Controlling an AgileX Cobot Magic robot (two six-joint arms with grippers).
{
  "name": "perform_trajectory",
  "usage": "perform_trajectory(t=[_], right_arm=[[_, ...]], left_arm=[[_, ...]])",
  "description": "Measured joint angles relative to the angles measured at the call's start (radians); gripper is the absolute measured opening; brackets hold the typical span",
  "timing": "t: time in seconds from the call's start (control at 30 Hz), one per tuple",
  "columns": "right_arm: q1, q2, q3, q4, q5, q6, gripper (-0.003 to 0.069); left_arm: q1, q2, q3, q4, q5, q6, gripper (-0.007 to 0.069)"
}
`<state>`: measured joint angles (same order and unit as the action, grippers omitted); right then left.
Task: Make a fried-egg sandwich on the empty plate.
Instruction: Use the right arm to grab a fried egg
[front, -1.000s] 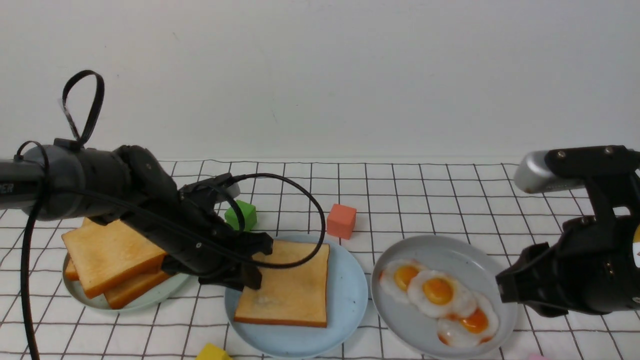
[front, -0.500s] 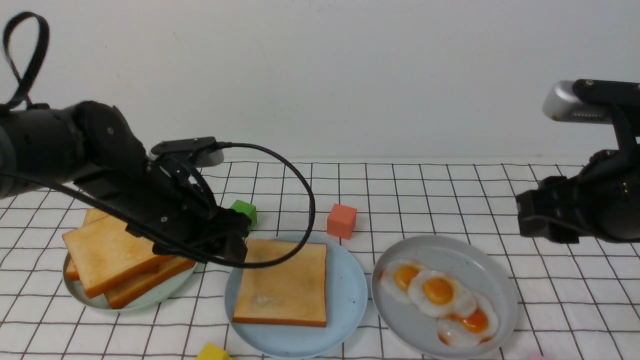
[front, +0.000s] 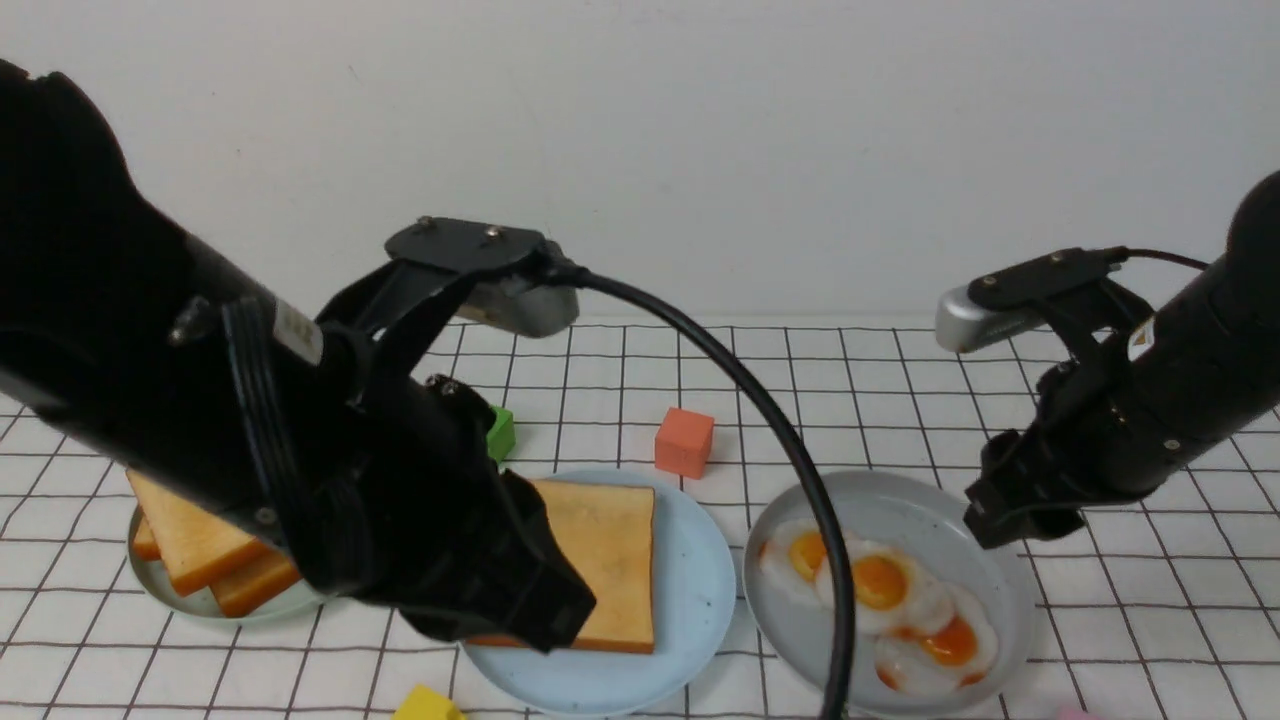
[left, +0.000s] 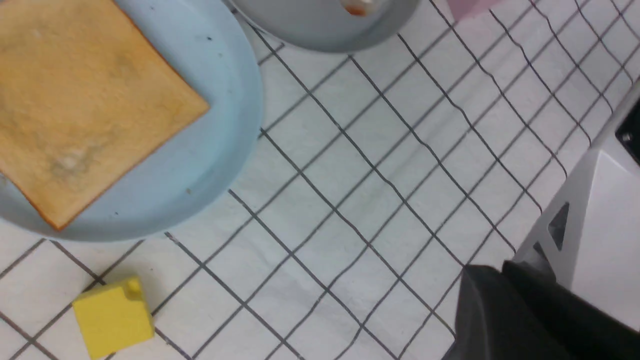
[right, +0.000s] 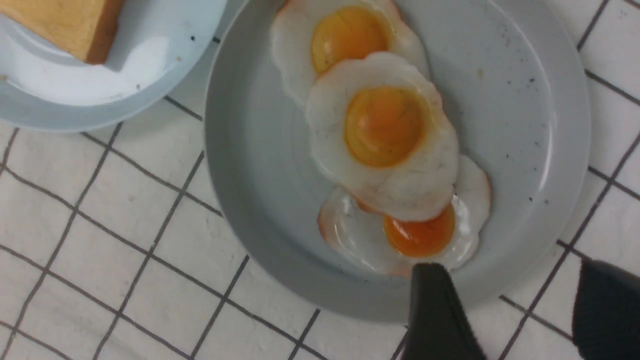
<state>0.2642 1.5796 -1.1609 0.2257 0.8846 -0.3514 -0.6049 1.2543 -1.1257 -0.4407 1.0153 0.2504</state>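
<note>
A white cloth ruled in a black grid (front: 1100, 620) covers the table, with a bare pale wall behind it. The right gripper (right: 520, 320) hangs with its two dark fingers (right: 435, 320) spread wide and nothing between them, over the right-hand rim of the grey plate (right: 560, 150).

The three fried eggs (right: 382, 150) lie on that plate just to the gripper's left. They overlap in a row that runs from the plate's far left toward its near right. The middle egg (right: 385, 130) rests on top of the other two, so it looks the likeliest to come away alone. The gap between the fingers seems to lie roughly across the row's nearest end, though the angle is hard to judge.

Further left is the blue plate (front: 700, 590), which already carries one toast slice (front: 605, 560) lying flat. The right arm is plainly the nearer one to the eggs.

The left gripper (front: 520, 600) is a dark bulk over the blue plate's left edge. It is nearly closed.
</note>
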Motion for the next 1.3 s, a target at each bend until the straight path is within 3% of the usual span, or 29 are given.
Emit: perform_trajectory(t=[0.17, 0.43, 0.57, 0.93, 1.3], right_arm=[[0.0, 0.148, -0.106, 0.007, 0.0, -0.036, 0.0388], [-0.003, 0.314, -0.143, 0.008, -0.083, -0.117, 0.037], [-0.003, 0.37, -0.147, 0.034, -0.122, -0.122, 0.0304], [-0.003, 0.396, -0.149, 0.077, -0.113, -0.123, 0.0012], [-0.003, 0.333, -0.149, 0.081, -0.087, -0.123, -0.0001]], left_arm=[[-0.108, -0.068, 0.001, 0.153, -0.01, -0.125, -0.0013], [-0.144, -0.112, 0.001, 0.194, -0.006, -0.199, -0.0013], [-0.144, -0.111, 0.001, 0.196, -0.001, -0.204, -0.0013], [-0.144, -0.111, 0.001, 0.21, -0.002, -0.205, -0.0013], [-0.144, -0.111, 0.001, 0.216, 0.001, -0.206, -0.0013]])
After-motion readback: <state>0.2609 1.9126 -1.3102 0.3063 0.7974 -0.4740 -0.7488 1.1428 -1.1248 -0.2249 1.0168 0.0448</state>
